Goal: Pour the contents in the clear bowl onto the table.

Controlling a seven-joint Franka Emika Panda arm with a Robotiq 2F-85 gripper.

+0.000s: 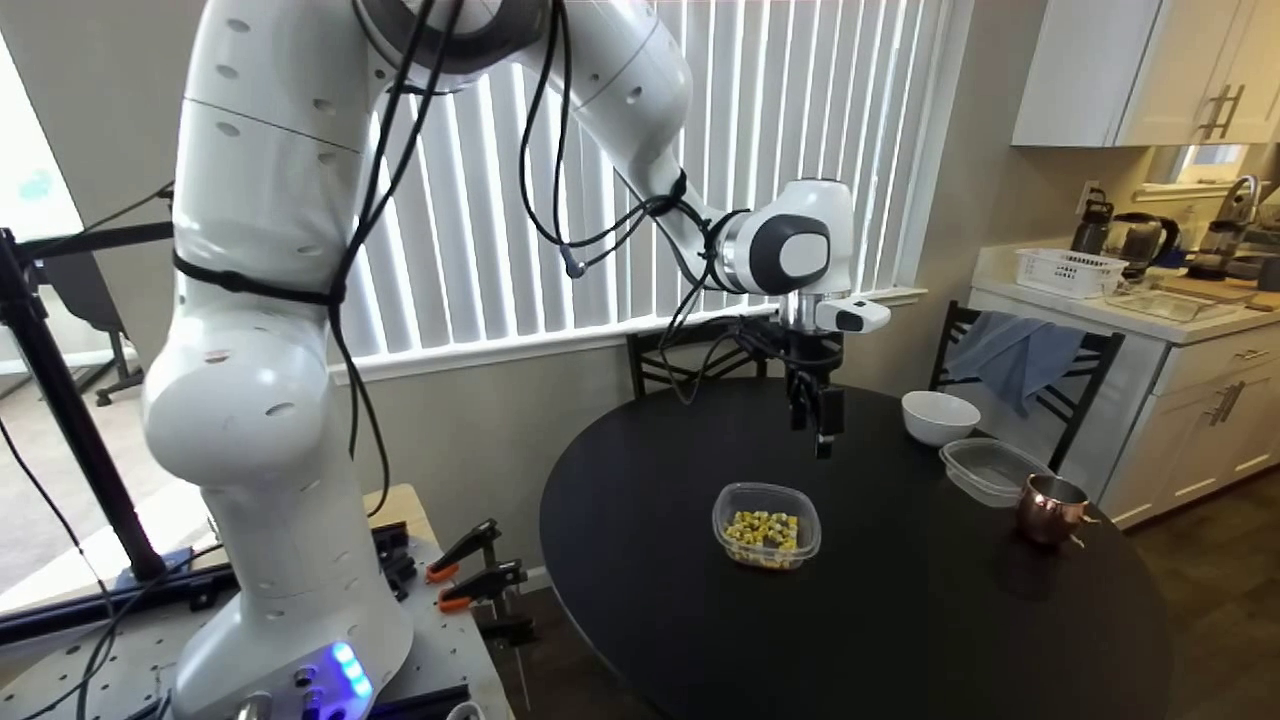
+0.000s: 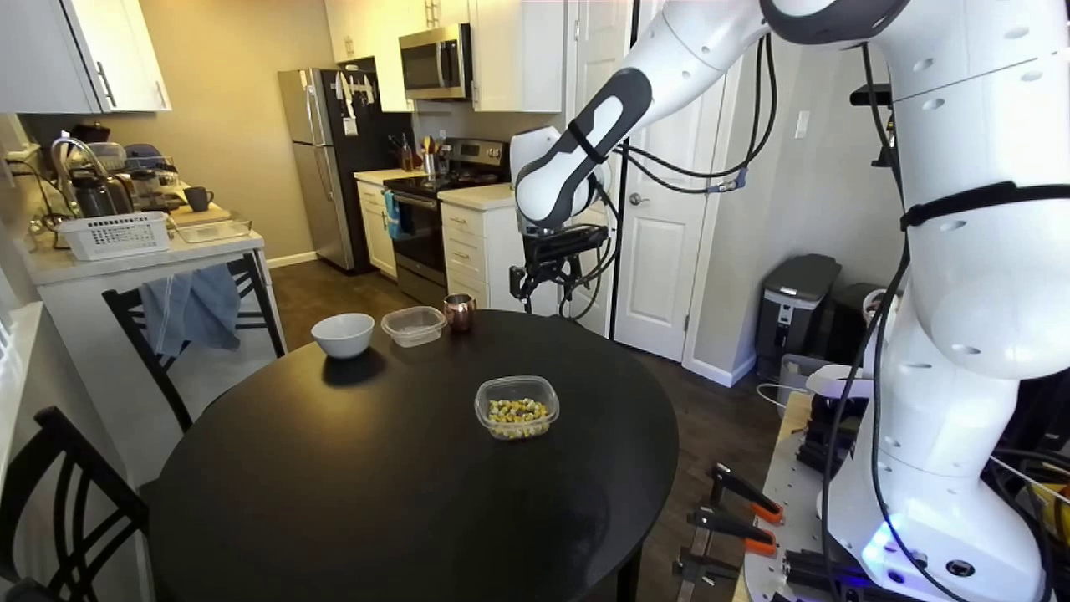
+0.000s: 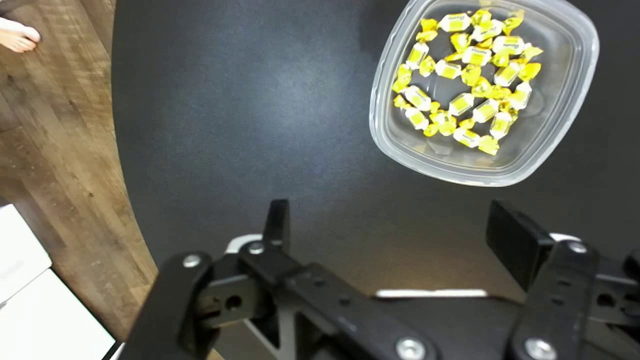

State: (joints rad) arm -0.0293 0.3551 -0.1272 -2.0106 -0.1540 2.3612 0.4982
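You have the black two-fingered tool [image 3: 392, 225] with its fingers [image 3: 277, 221] spread wide, higher than the clear squarish plastic bowl [image 3: 554, 97] and apart from it. The bowl stands upright on the round black tabletop [image 1: 900, 620], and inside it lie the yellow-and-white wrapped candies [image 3: 477, 56].

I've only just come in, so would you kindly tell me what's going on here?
A robot arm is meant to pour the wrapped candies from the clear bowl onto the black table. Nothing is held yet: the open, empty claw hangs above the table, apart from the bowl, which sits upright with candies inside. A white bowl, another clear container and a copper mug also stand on the table.
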